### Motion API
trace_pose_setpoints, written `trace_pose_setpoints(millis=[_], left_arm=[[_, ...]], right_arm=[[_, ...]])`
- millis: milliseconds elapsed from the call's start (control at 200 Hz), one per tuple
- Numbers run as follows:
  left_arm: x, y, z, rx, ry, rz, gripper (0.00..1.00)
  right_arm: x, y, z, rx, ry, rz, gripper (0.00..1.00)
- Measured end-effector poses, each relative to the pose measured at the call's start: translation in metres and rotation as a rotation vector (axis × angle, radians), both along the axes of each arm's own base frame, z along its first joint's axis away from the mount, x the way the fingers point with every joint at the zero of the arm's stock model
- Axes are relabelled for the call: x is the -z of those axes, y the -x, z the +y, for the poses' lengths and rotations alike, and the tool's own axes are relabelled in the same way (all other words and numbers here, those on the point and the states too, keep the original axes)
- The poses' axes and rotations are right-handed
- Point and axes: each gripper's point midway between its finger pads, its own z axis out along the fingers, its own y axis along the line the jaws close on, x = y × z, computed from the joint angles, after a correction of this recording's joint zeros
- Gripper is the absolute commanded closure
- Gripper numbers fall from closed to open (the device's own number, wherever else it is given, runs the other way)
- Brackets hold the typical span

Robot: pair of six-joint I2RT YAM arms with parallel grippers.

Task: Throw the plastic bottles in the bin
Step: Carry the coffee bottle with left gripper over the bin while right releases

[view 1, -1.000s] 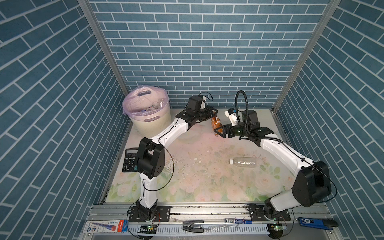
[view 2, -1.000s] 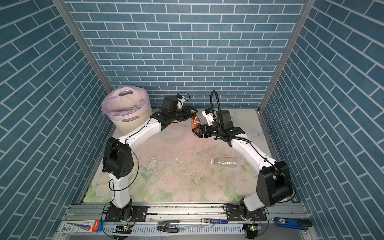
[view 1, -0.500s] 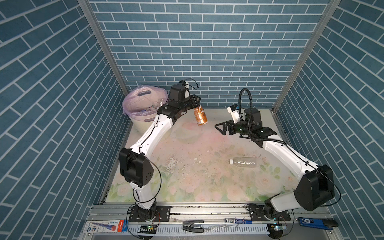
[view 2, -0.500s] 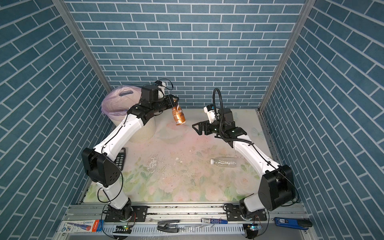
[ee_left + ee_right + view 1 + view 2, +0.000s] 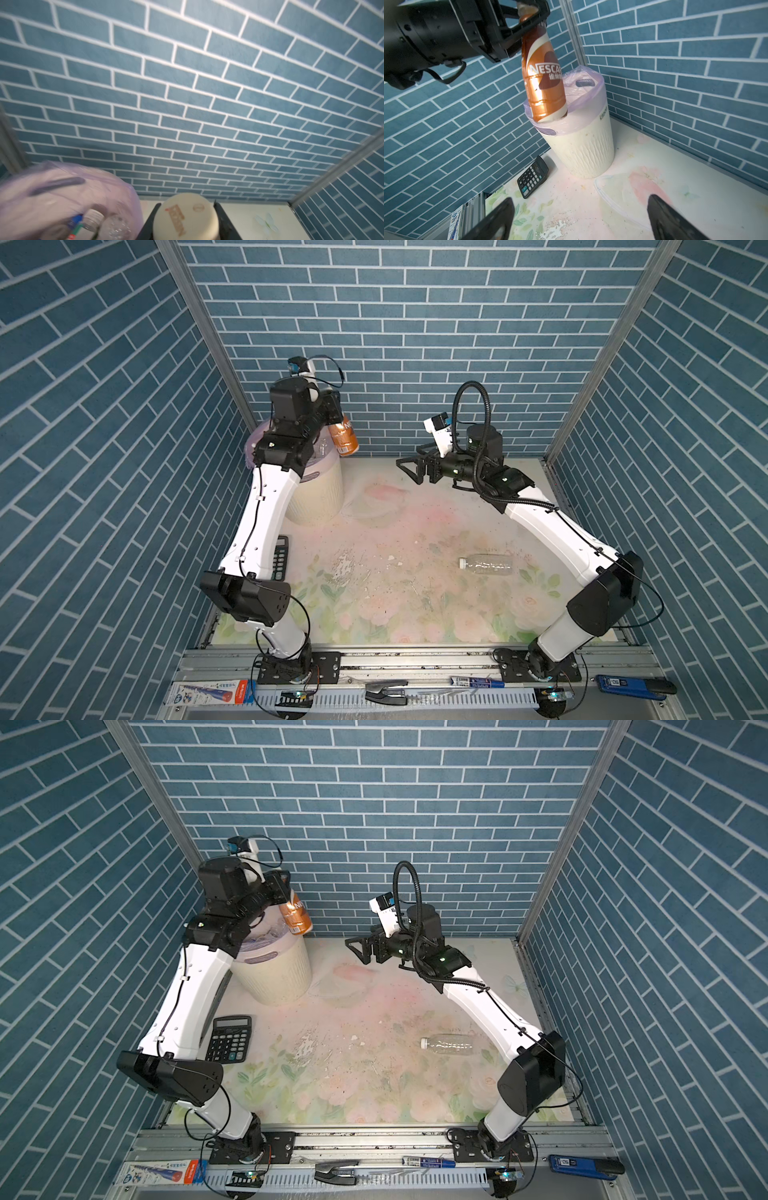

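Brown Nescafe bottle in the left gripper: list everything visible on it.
The Nescafe bottle looks like plastic in a glossy copper-brown sleeve with a cream swirl, a dark brown patch and white lettering; the left wrist view shows a cream base. The left gripper is shut on its neck, so it hangs base down, slightly tilted, in the air above and beside the rim of the bin, not inside it. Nothing else appears to touch it.

Blue brick walls (image 5: 415, 323), floral tabletop (image 5: 415, 614)

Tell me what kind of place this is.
Probably a robot test booth, not a real room: brick-print wall panels, a left arm and right arm mounted on a metal rail, and a floral-covered table.
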Motion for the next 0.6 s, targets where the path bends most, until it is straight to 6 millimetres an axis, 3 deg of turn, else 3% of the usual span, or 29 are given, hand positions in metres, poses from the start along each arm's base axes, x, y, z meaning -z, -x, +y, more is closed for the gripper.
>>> trace_pose_setpoints(millis=[140,255,355,450,520,560,600], left_arm=[[-0.057,0.021,0.040,-0.111,-0.066,-0.130,0.75],[-0.097,0.045,0.058,-0.173,-0.104,-0.230,0.75],[-0.119,0.061,0.071,-0.214,-0.122,-0.288,0.75],[-0.122,0.062,0.085,-0.258,-0.142,-0.299,0.75],[-0.109,0.049,0.097,-0.289,-0.157,-0.263,0.72],[-0.095,0.035,0.105,-0.307,-0.163,-0.221,0.65],[-0.074,0.017,0.113,-0.322,-0.169,-0.164,0.51]], right_arm=[[-0.003,0.006,0.017,-0.042,0.001,-0.012,0.01],[0.000,0.008,0.024,-0.062,0.010,-0.006,0.01],[0.007,0.009,0.027,-0.069,0.021,0.008,0.01],[0.010,0.008,0.029,-0.071,0.026,0.014,0.01],[0.010,0.009,0.029,-0.072,0.026,0.014,0.01],[0.010,0.009,0.029,-0.072,0.026,0.014,0.01],[0.010,0.009,0.029,-0.072,0.026,0.014,0.01]])
